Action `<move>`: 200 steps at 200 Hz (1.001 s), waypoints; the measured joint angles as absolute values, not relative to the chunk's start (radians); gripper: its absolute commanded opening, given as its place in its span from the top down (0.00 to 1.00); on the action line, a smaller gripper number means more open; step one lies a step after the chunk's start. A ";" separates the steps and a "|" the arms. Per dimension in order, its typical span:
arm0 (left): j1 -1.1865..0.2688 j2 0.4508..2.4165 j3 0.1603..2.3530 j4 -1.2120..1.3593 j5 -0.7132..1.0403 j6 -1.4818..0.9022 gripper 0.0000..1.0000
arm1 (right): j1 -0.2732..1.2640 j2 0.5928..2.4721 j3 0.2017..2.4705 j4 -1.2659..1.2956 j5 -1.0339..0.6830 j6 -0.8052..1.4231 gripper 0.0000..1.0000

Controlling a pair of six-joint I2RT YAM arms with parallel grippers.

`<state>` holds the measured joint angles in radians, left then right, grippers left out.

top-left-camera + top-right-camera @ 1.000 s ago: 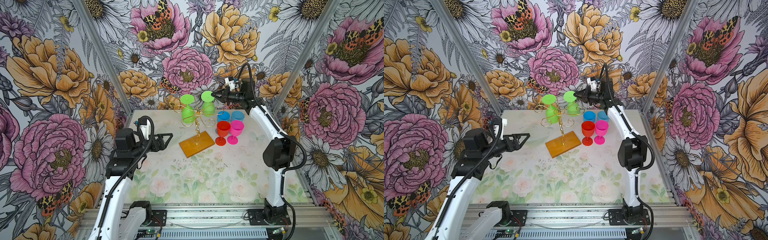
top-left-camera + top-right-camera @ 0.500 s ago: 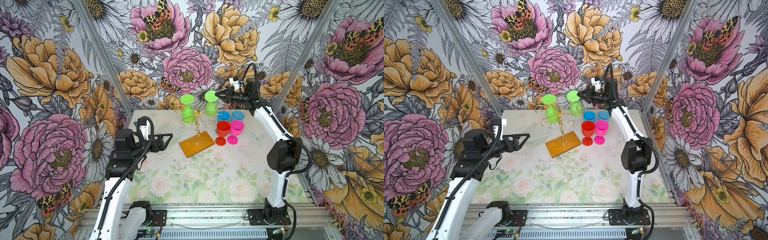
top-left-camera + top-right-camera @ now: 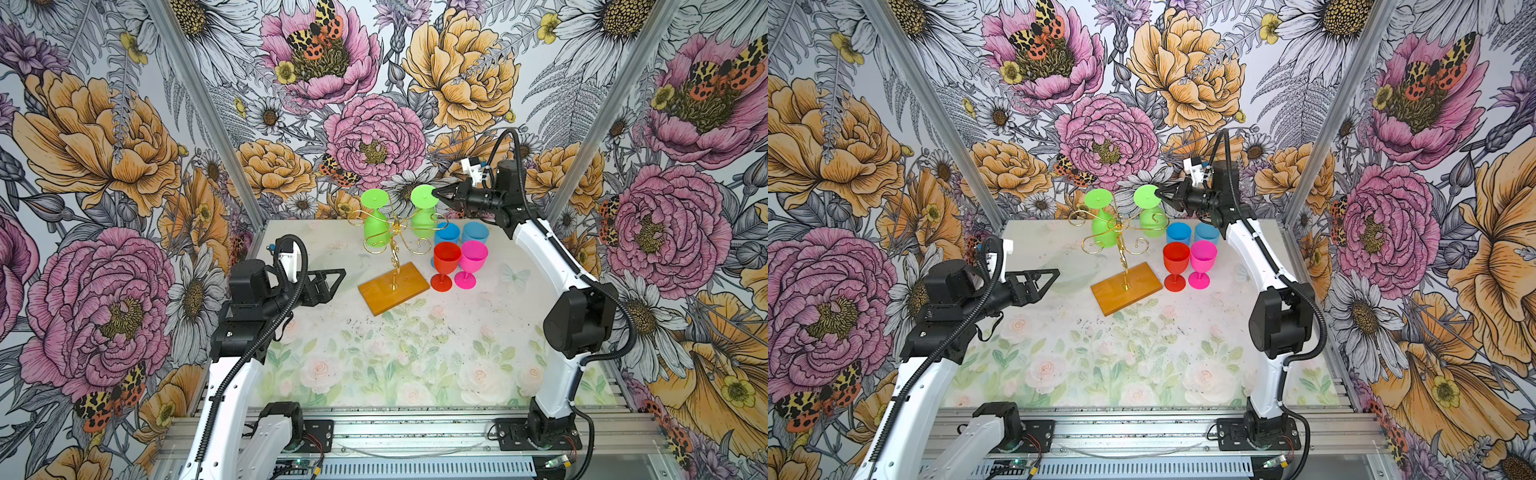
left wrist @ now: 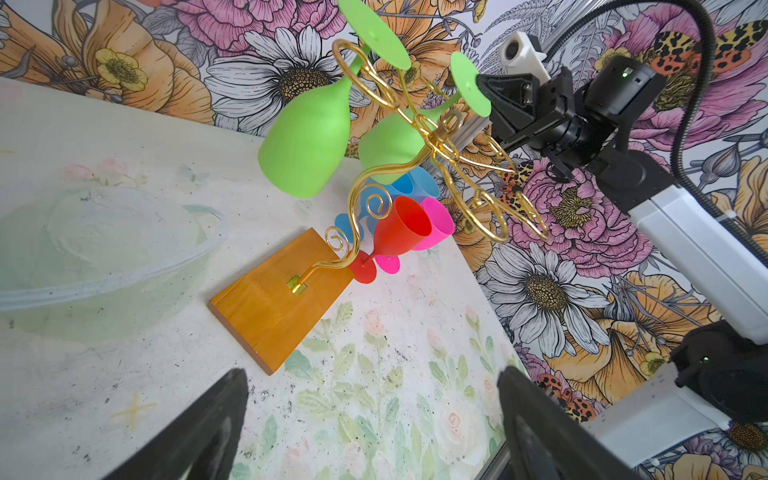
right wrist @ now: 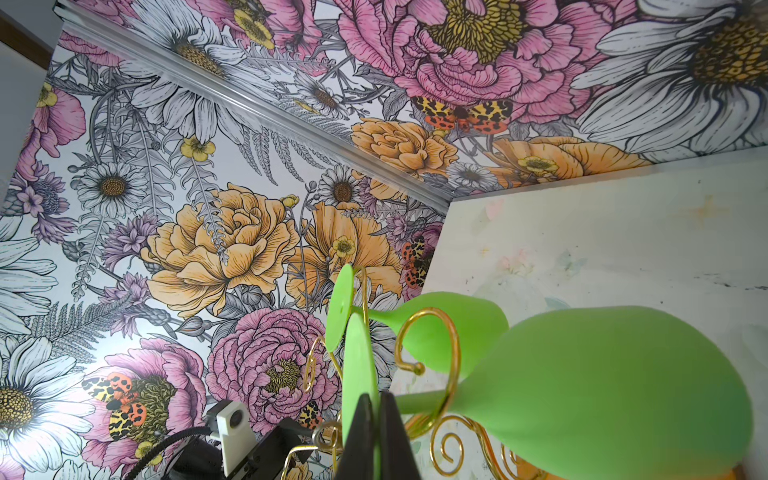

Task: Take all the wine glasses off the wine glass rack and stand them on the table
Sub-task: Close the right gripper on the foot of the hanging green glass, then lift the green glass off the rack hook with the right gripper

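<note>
Flowered wallpaper (image 3: pixel 374 141) closed in the cell on three sides, and a pale table (image 3: pixel 415 353) printed with faint roses carried the wine glass rack (image 3: pixel 394 286) on its flat orange-brown base. The left arm (image 3: pixel 232 374) sat well apart from the rack on the left side of both top views. Its left gripper (image 3: pixel 341 274) pointed toward the base with its jaws spread wide and nothing between them. The right arm (image 3: pixel 552 257) reached the rack's upper right curl from the other side.

Two green glasses hung bowl-down in the gold curls. The wine glass (image 3: pixel 423 216) hung on the rack's right side and a second green glass (image 3: pixel 376 228) on its left. Just right of the base stood a red glass (image 3: pixel 446 259) and a pink glass (image 3: pixel 473 257), upright and side by side, with two blue glasses (image 3: pixel 475 232) just behind them. At the top of the rack the right gripper (image 3: pixel 435 193) was pinched tight on the rim of the wine glass's round foot, whose stem sat inside the curl.
</note>
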<state>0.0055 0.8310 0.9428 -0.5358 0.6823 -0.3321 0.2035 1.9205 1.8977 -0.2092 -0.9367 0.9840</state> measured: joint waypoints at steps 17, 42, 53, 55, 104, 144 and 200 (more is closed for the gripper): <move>0.006 0.831 0.943 -0.536 0.682 -0.332 0.05 | 0.221 1.921 1.898 -0.199 -0.937 0.987 1.00; 0.005 0.831 0.943 -0.536 0.682 -0.332 0.05 | 0.244 1.921 1.898 -0.196 -0.937 0.989 1.00; 0.006 0.831 0.943 -0.536 0.682 -0.332 0.05 | 0.253 1.922 1.900 -0.196 -0.937 0.992 1.00; 0.005 0.831 0.943 -0.536 0.682 -0.332 0.05 | 0.255 1.923 1.902 -0.197 -0.937 0.996 1.00; 0.006 0.831 0.943 -0.536 0.682 -0.332 0.05 | 0.281 1.974 1.987 -0.188 -0.936 1.013 1.00; 0.005 0.822 0.943 -0.550 0.682 -0.331 0.04 | 0.280 2.036 2.074 -0.177 -0.915 1.014 1.00; 0.005 0.811 0.944 -0.580 0.682 -0.329 0.04 | 0.239 2.128 2.148 -0.171 -0.885 1.010 1.00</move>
<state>0.0051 0.8112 0.9443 -0.5797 0.6819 -0.3286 0.2390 2.1284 2.1479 -0.1715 -0.8852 1.0100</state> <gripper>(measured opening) 0.962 0.049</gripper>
